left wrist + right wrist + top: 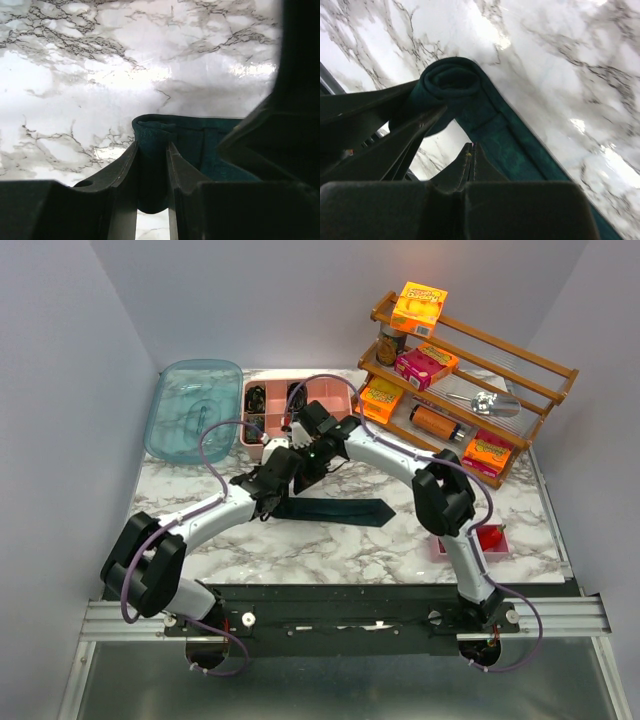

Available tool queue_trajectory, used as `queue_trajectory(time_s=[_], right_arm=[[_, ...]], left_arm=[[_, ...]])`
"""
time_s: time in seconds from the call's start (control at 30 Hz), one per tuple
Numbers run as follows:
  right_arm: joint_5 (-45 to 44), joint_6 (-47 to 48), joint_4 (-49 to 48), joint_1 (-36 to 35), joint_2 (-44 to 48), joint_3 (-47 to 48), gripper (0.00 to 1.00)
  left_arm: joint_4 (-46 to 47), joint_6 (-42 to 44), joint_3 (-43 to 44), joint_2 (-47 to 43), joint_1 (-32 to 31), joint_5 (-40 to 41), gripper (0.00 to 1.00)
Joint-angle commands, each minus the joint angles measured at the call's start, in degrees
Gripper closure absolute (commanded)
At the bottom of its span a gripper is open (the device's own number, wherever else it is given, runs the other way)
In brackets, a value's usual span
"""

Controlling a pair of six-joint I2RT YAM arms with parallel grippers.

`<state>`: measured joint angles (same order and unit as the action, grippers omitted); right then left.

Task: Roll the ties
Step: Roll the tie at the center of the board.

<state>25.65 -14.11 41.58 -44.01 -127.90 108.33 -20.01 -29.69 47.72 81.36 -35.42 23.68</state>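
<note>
Teal tie (345,510) on the marble table (300,555), both grippers at its left end.
Right wrist view alone shows its coiled end (451,82) beside the closed right gripper (455,127); left wrist view shows the left gripper (152,170) pinching the fabric.

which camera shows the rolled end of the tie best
Right wrist: the rolled end of the tie shows as a clear coil. Left wrist shows only a fabric edge between its fingers; top external shows the flat tail, with the roll itself hidden.
</note>
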Motion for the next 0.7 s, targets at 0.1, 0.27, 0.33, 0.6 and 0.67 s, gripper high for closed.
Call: queue_trajectory(time_s=[0.1,0.27,0.33,0.6,0.67], right_arm=[[-2.80,0.66,-0.01,3.40,3.88,-4.80,0.99],[-2.88,0.49,-0.89,4.19,4.32,-7.17,0.99],[-2.89,0.40,-1.06,4.28,4.32,-7.52,0.99],[-3.06,0.13,-1.33,4.72,3.97,-8.40,0.98],[-3.06,0.05,-1.50,4.90,4.14,-8.75,0.99]], left_arm=[[-5.74,1.22,5.62,7.13,-4.65,8.92,0.83],[-7.67,0.51,8.79,11.53,-7.82,10.77,0.83],[-8.02,0.16,9.66,12.33,-8.96,10.95,0.82],[-6.62,-1.94,10.28,13.39,-10.28,7.35,0.65],[-6.01,-2.30,10.11,13.21,-10.37,5.95,0.61]])
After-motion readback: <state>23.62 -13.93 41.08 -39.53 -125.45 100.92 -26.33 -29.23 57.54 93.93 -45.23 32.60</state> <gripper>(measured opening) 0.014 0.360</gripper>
